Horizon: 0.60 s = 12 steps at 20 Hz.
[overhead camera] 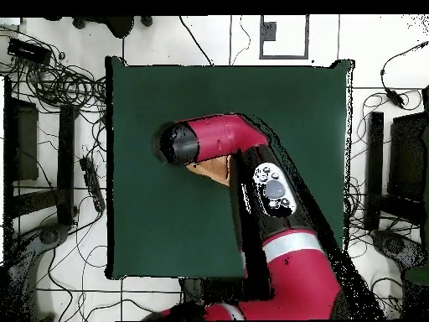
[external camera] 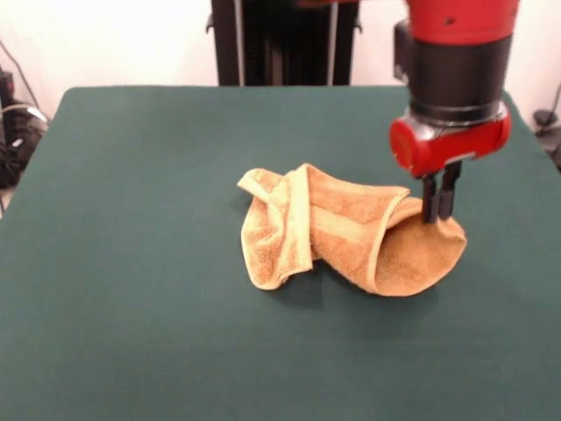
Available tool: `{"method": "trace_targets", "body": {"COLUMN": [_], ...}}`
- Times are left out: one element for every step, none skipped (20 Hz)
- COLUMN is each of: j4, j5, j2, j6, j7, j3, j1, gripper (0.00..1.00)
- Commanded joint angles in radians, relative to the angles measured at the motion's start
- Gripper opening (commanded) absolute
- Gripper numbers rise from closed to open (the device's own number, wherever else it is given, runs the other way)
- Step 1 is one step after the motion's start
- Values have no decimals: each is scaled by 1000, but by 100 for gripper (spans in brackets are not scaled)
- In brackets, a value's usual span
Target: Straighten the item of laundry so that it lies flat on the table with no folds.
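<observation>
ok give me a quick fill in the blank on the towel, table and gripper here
1. The towel lies ____ on the table, not flat.
2. The table's cloth is dark ____.
3. In the front view the gripper touches the towel at its ____ end.
4. In the overhead view the ____ hides most of the towel.

Missing words: crumpled; green; right; arm

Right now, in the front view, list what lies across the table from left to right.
Bare green table → the towel's folded-over left end → the towel's rounded right end → the end effector at that right edge.
</observation>
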State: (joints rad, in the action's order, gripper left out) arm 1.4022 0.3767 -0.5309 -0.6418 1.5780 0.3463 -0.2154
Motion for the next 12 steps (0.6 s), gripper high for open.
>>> {"method": "trace_targets", "body": {"j4": [130,136,149,157,168,179,191,203,210,221,232,253], "j5": [6,-4,-14,-24,-35,-47,-58,-69,-77,-84,-91,-99], "j2": [-8,-3,-2,2,3,0,-9,-17,-26,-42,-61,-89], "j6": [9,15,30,38,48,53,47,42,26,9,-9,-22], "j7": [332,343,352,351,350,345,344,343,342,341,336,325], "j3": [-117,-131,-142,-149,-153,-157,-162,-168,-175,-182,-187,-188], "j1": [95,107,116,120,124,126,129,132,140,146,152,153], "gripper": [0,0,0,0,0,0,0,0,0,0,0,0]}}
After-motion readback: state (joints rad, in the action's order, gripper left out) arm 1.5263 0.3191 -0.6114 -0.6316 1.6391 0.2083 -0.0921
